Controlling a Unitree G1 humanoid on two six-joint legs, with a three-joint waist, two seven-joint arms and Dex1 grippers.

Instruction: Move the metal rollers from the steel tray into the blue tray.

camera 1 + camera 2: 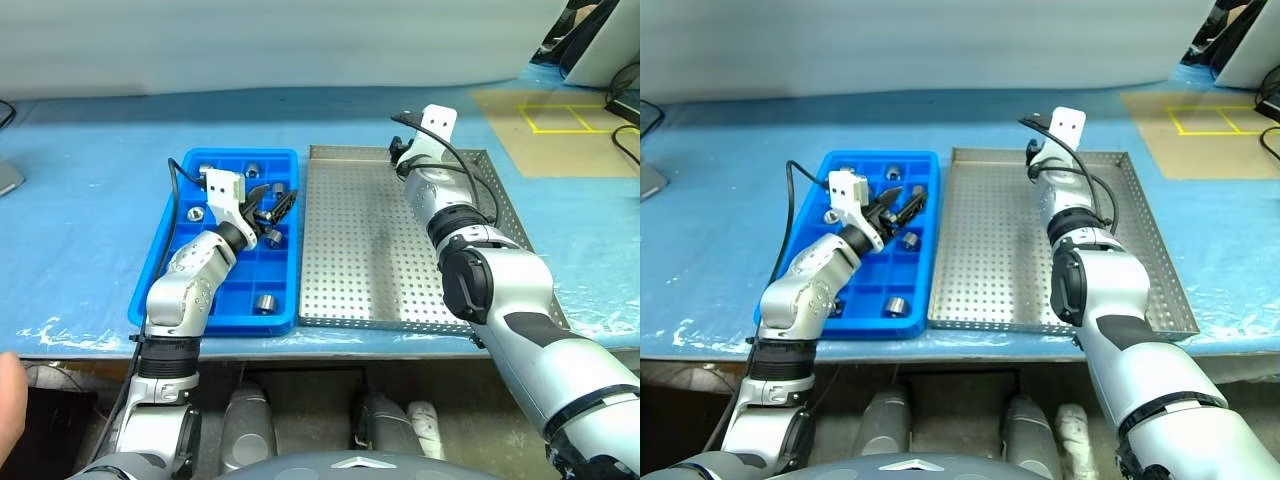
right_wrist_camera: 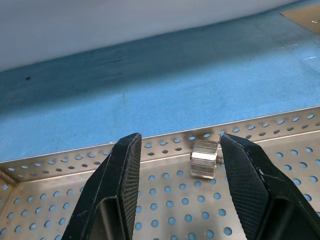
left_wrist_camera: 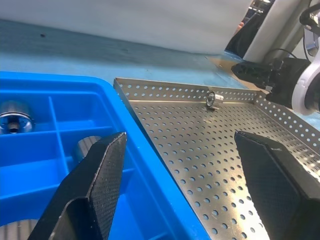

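The steel tray (image 1: 370, 260) lies to the right of the blue tray (image 1: 240, 154) on the blue-covered table. One metal roller (image 2: 204, 159) rests by the steel tray's far rim. My right gripper (image 2: 181, 139) reaches level toward it. Its fingers stand apart, with the roller close against one fingertip (image 2: 235, 150). The same roller (image 3: 211, 98) shows in the left wrist view, just ahead of the right gripper (image 3: 252, 74). Several metal rollers (image 1: 265, 303) lie in the blue tray's compartments. My left gripper (image 1: 265, 205) hovers open over the blue tray's right side, with nothing between its fingers.
A person's hand (image 1: 8, 400) shows at the near left, below the table edge. A brown board with yellow tape lines (image 1: 560, 120) lies at the far right. A grey object (image 1: 6, 176) sits at the left edge. The steel tray's perforated floor is mostly bare.
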